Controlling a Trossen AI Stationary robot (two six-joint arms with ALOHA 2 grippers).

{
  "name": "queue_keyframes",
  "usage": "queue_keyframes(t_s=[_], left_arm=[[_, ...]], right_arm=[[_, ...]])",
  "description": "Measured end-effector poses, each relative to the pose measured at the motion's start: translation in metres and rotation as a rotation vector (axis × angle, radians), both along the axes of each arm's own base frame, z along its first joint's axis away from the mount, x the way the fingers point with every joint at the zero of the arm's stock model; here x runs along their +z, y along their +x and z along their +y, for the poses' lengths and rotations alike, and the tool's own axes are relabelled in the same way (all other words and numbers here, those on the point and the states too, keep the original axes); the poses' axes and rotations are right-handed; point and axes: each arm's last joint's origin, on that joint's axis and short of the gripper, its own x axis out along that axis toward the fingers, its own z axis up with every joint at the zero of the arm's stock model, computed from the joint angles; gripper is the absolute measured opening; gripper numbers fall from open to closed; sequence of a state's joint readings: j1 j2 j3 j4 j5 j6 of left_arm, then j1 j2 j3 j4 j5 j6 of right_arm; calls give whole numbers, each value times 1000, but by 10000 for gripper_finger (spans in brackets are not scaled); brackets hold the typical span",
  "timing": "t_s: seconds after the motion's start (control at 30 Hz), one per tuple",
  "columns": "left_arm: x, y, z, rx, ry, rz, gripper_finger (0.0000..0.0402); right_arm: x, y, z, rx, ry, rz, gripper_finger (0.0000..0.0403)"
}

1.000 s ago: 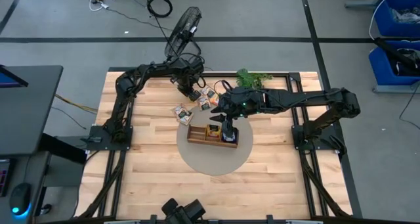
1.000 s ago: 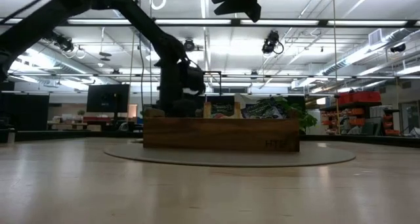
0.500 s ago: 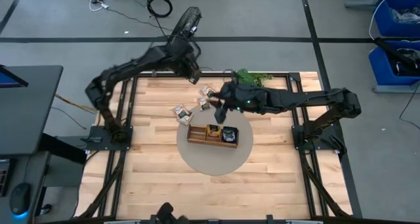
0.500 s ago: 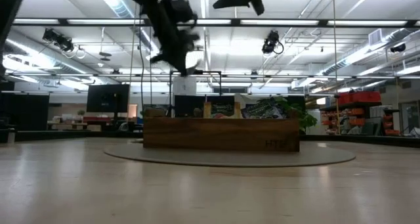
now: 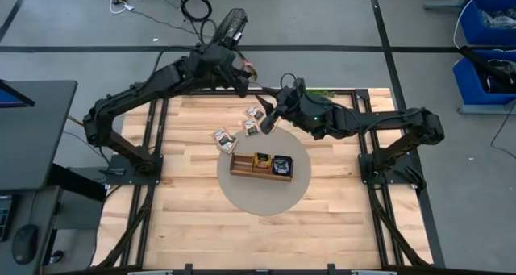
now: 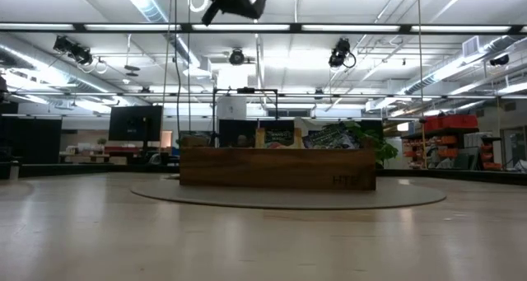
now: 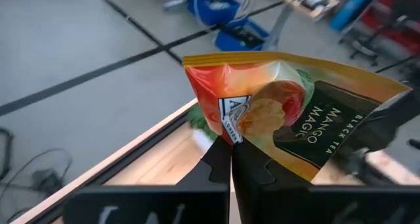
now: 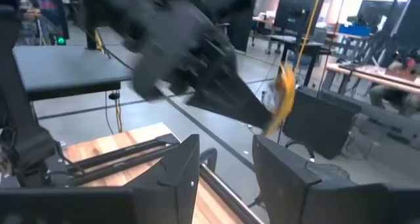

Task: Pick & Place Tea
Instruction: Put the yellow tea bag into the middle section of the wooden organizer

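1. My left gripper (image 7: 231, 159) is clenched on an orange tea packet (image 7: 289, 112), raised high over the table's far edge (image 5: 242, 90).
2. My right gripper (image 5: 272, 118) hangs with fingers parted, holding nothing, above the loose packets (image 5: 239, 127).
3. The wooden tray (image 5: 260, 165) sits on the round mat (image 5: 262, 196).

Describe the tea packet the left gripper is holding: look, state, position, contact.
The packet is a glossy orange-to-green sachet printed "Black Tea Mango Magic" on a dark panel, slightly crumpled. The left gripper is shut on its lower edge, holding it high above the table's far edge. The right gripper, open, faces it without touching.
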State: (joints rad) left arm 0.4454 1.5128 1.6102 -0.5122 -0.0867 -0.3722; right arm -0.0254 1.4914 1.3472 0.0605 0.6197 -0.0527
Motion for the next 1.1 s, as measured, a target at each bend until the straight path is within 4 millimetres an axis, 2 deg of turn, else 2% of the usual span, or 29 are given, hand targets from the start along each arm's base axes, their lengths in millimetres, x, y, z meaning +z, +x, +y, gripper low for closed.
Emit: queue_keyframes(t_s=[0.1, 0.3, 0.47, 0.63, 0.8, 0.87, 0.97, 1.0, 1.1], left_arm=[[6, 5, -12, -33, 14, -50, 3], [6, 12, -29, -78, 2, -59, 3], [8, 15, -36, -74, 16, -69, 4], [8, 15, -37, -73, 18, -67, 3], [7, 15, -37, -75, 31, -59, 4], [7, 15, -37, -76, 32, -58, 3], [7, 15, -37, -76, 32, -55, 4], [7, 15, -37, -77, 31, -53, 4], [7, 15, -36, -77, 37, -48, 4]], right_arm=[[0, 0, -4, -16, 45, -36, 158], [0, -1, -10, -37, 78, -64, 190], [0, -1, -15, -54, 115, -94, 213], [0, -2, -17, -63, 140, -113, 209], [0, -2, -17, -78, 138, -114, 155], [0, -2, -17, -78, 135, -111, 114], [0, -2, -17, -55, 135, -105, 31], [0, -1, -16, -38, 130, -99, 16], [0, -1, -16, -24, 124, -95, 8]])
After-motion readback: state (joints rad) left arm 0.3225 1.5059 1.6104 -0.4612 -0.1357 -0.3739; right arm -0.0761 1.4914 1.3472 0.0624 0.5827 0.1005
